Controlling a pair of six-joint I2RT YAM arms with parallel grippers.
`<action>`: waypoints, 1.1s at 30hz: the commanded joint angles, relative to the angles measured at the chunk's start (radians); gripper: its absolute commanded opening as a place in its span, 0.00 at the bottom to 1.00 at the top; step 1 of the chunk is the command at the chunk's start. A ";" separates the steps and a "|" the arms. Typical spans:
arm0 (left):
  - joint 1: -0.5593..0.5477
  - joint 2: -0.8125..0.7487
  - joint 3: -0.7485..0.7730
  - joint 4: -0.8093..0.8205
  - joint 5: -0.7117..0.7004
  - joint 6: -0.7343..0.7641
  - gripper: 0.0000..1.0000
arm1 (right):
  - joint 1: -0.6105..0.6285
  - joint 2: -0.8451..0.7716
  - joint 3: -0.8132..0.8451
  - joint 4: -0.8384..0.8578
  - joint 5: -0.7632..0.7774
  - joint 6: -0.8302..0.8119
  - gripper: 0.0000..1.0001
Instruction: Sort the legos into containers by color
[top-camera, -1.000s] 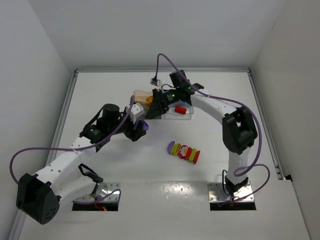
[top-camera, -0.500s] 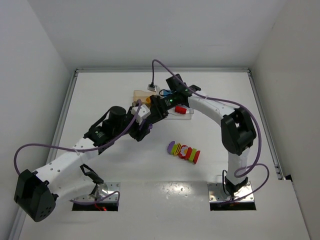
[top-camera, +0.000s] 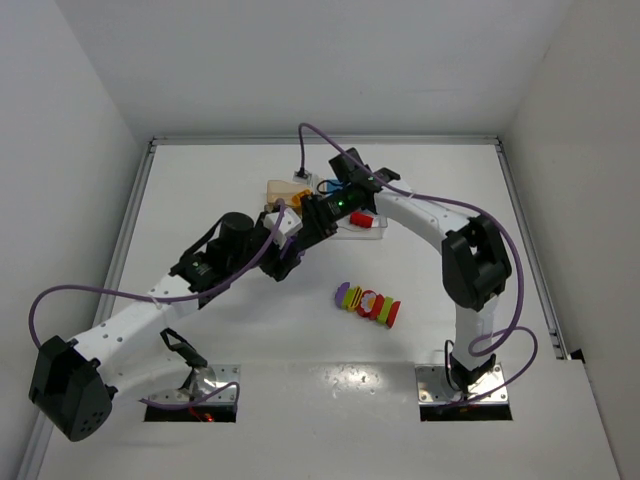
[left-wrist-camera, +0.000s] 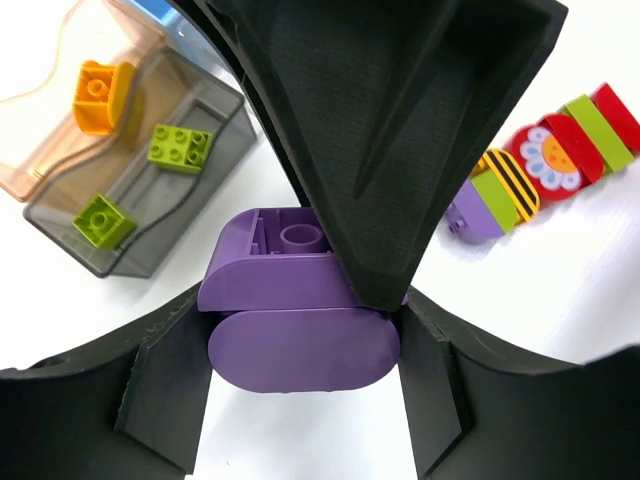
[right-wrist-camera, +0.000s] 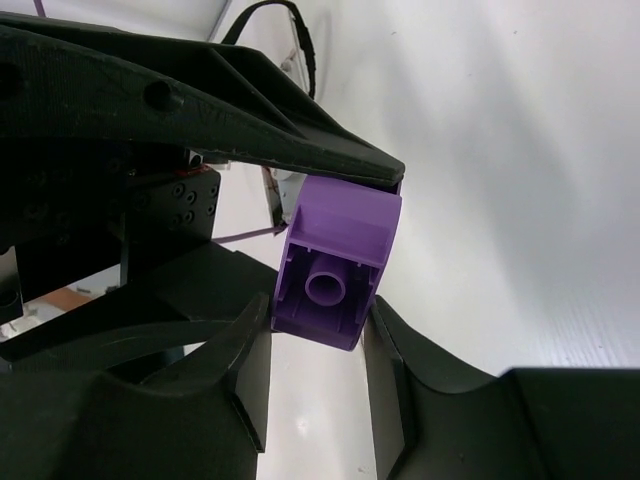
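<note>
- Purple plastic fills the middle of both wrist views: one purple lego (left-wrist-camera: 300, 350), a rounded block with a hollow underside, is pinched by two grippers at once.
- The left gripper (left-wrist-camera: 305, 320) is half spread. Its two fingers (left-wrist-camera: 165, 390) press the block's left and right ends from the bottom of the left wrist frame.
- The right gripper (right-wrist-camera: 318, 315) is closed in on the same block. Its fingers (right-wrist-camera: 385, 370) squeeze the lower sides, low in the centre of the right wrist frame.
- In the top view both grippers meet just left of centre, above the white table (top-camera: 300, 340).
- To the upper left of the left wrist frame sit the tan bin (left-wrist-camera: 60, 150) and, touching it, the dark grey bin (left-wrist-camera: 215, 130). A blue bin (left-wrist-camera: 185, 38) shows only as an edge behind them.
- One orange piece (left-wrist-camera: 100, 95) lies in the tan bin, and two green pieces (left-wrist-camera: 180, 145) lie in the dark grey one.
- One clear bin (top-camera: 372, 232) at top centre holds one red piece (top-camera: 360, 218).
- One row of pieces (top-camera: 367, 303) lies below it: one purple, two green, one striped yellow-black, three red.
</note>
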 joint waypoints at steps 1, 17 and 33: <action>-0.005 -0.016 -0.027 0.029 -0.016 -0.026 0.00 | -0.021 -0.053 0.087 0.016 -0.038 -0.081 0.00; 0.063 -0.059 -0.092 -0.022 -0.053 -0.129 0.00 | -0.190 -0.013 0.177 0.005 0.139 -0.171 0.00; 0.289 0.174 0.212 -0.076 -0.005 -0.319 0.00 | -0.236 0.088 0.349 -0.032 0.457 -0.355 0.00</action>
